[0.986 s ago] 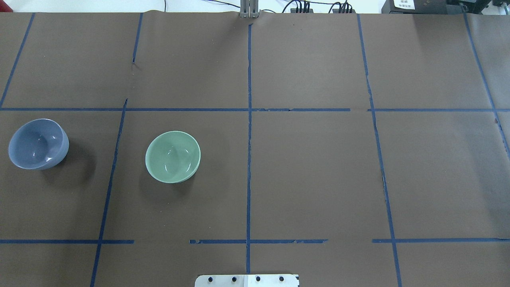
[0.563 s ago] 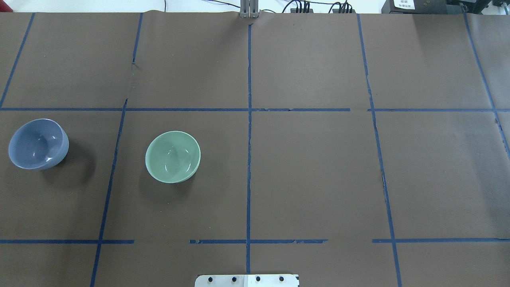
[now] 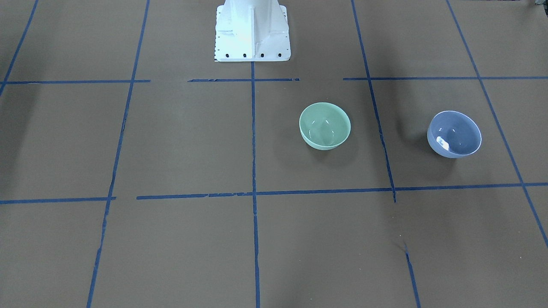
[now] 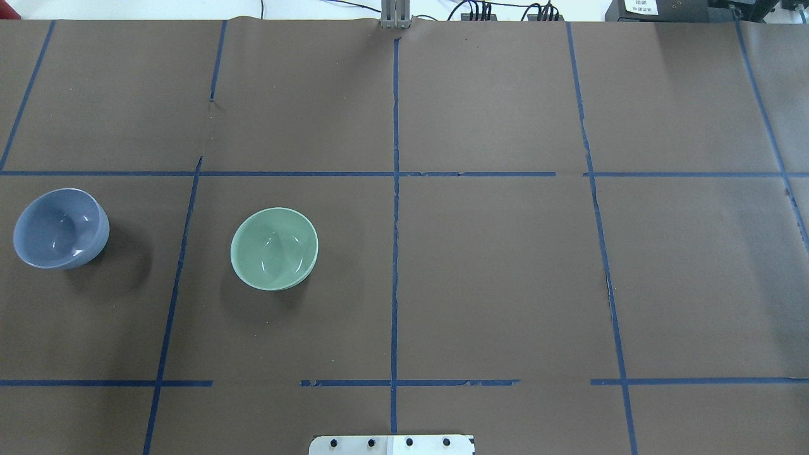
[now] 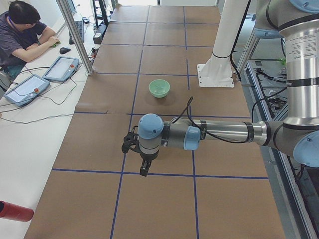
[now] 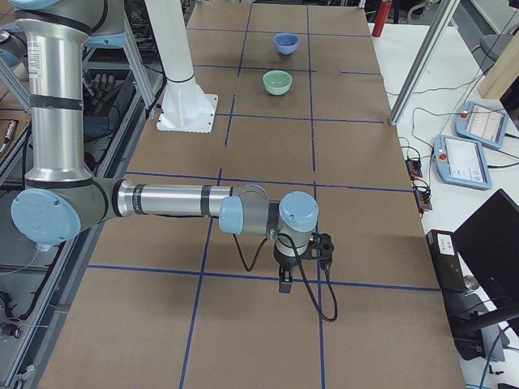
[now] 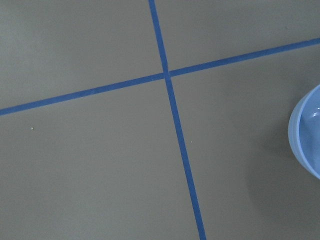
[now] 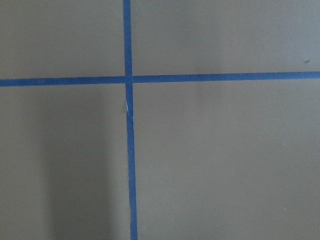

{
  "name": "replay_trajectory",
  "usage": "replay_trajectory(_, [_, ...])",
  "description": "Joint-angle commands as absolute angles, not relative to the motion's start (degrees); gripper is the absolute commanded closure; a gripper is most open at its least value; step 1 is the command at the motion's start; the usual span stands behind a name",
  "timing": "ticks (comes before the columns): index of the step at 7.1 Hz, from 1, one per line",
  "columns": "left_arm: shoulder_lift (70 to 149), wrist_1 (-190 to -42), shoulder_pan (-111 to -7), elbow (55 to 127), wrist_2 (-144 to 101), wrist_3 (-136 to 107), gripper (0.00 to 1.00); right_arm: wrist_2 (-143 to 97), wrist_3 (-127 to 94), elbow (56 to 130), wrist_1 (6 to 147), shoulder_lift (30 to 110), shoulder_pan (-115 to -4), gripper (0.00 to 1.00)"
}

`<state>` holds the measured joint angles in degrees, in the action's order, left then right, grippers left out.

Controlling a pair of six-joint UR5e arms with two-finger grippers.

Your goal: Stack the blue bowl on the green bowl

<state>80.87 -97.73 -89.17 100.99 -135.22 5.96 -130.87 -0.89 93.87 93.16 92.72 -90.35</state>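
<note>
**Booth:** Take us across, left to right.

**Me:** Far left on the desk, the blue bowl sits upright and alone. One tape line over and well apart from it is the green bowl, also upright and empty. Nothing is stacked yet.

**Booth:** And your grippers?

**Me:** My left gripper hangs above the desk near the blue bowl, and its wrist camera catches just that bowl's rim at the frame edge. My right gripper hangs over bare paper, far off to the right. Released or clenched? I cannot tell for either, because only the side cameras show them. Neither carries a bowl.

**Booth:** What could go wrong from here?

**Me:** Those walls are glossy and smooth. I judge a pinch on the rim could slip, tipping the bowl or shoving it toward the desk's left end. Lowered off-centre, it could knock the green bowl aside or land crooked.

**Booth:** Anything different from a second ago?

**Me:** Nothing from overhead. Both bowls lie exactly where they were, and no arm has entered that view.
</note>
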Motion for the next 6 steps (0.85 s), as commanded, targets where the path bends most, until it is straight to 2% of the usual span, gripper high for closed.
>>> replay_trajectory(1, [81.9,-107.4,-79.2,99.9,-135.1,-8.1,0.0,-130.9,-1.0,93.9,93.2,92.7,-90.4,0.0])
replay_trajectory(4, [82.0,-128.2,-68.2,94.2,-127.2,-36.0,0.0,-130.9,-1.0,93.9,93.2,92.7,-90.4,0.0])
replay_trajectory(6, [82.4,-135.2,-63.6,91.5,-125.6,-44.6,0.0,-130.9,-0.9,93.9,93.2,92.7,-90.4,0.0])
